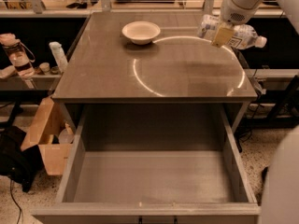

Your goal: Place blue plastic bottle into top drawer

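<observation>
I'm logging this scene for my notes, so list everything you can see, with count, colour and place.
table: one, brown-grey top, centre.
top drawer: one, grey, pulled open under the table's front.
bowl: one, white, back of the table, left of middle.
blue plastic bottle: one, clear with white cap, at the table's back right corner, in the hand.
pink-lidded bottle: one, clear, shelf at far left.
slim white bottle: one, white, same shelf, beside the table.
cardboard box: one, tan, floor left of the drawer.
black bag: one, floor at lower left.
arm: one, white, top right.
hand: one, tan, top right, gripping the blue plastic bottle.
</observation>
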`<act>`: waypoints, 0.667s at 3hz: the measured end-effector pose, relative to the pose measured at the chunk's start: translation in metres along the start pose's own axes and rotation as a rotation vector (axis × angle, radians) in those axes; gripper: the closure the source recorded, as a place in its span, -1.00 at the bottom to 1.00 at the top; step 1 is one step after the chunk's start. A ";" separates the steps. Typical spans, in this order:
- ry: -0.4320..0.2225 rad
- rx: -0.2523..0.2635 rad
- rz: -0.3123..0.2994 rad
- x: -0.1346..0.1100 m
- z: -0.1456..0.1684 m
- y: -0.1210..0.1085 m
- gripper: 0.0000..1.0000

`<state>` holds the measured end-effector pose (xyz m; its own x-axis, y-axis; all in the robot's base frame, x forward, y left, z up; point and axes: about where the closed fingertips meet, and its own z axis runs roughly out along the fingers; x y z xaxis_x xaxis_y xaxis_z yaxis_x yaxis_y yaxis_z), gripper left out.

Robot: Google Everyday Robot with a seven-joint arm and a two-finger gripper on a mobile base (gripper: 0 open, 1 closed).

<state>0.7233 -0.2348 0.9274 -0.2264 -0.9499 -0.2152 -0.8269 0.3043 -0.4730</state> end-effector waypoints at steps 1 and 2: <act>-0.083 -0.003 -0.166 0.003 -0.022 0.031 1.00; -0.150 -0.013 -0.349 0.016 -0.046 0.076 1.00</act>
<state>0.6335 -0.2305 0.9271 0.1475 -0.9750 -0.1659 -0.8474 -0.0380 -0.5297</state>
